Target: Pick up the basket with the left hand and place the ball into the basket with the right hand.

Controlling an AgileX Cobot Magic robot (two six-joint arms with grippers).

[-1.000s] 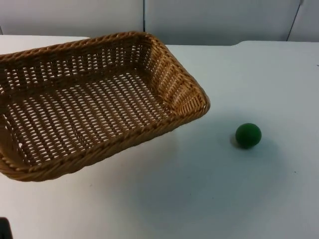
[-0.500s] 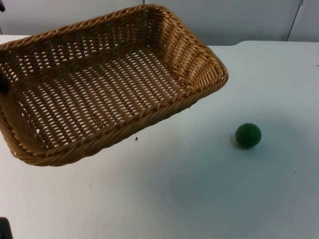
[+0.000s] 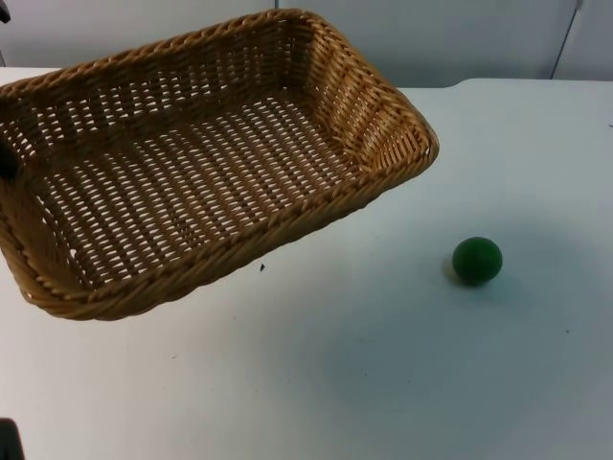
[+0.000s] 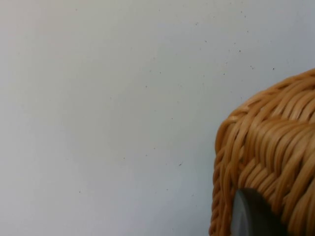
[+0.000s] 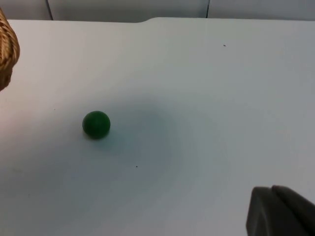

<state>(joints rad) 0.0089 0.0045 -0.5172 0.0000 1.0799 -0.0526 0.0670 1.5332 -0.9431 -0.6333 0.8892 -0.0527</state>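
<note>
The woven wicker basket [image 3: 375,125] hangs tilted above the left half of the white table, and it has nothing in it. My left gripper [image 3: 5,161] is shut on the basket's left rim; in the left wrist view a black fingertip [image 4: 252,216] presses against the wicker wall [image 4: 275,142]. The green ball [image 3: 477,261] rests on the table to the right of the basket, apart from it. In the right wrist view the ball [image 5: 96,124] lies ahead of my right gripper [image 5: 281,212], well short of it, with a basket corner [image 5: 7,54] beyond.
The grey partition wall [image 3: 431,38] closes the table at the back. A small dark speck [image 3: 261,267] lies on the table below the basket's front rim. A black object [image 3: 8,441] sits at the near left corner.
From one second ago the basket rose and shifted to the right and toward the back; over the last half second it has held still. The ball has not moved.
</note>
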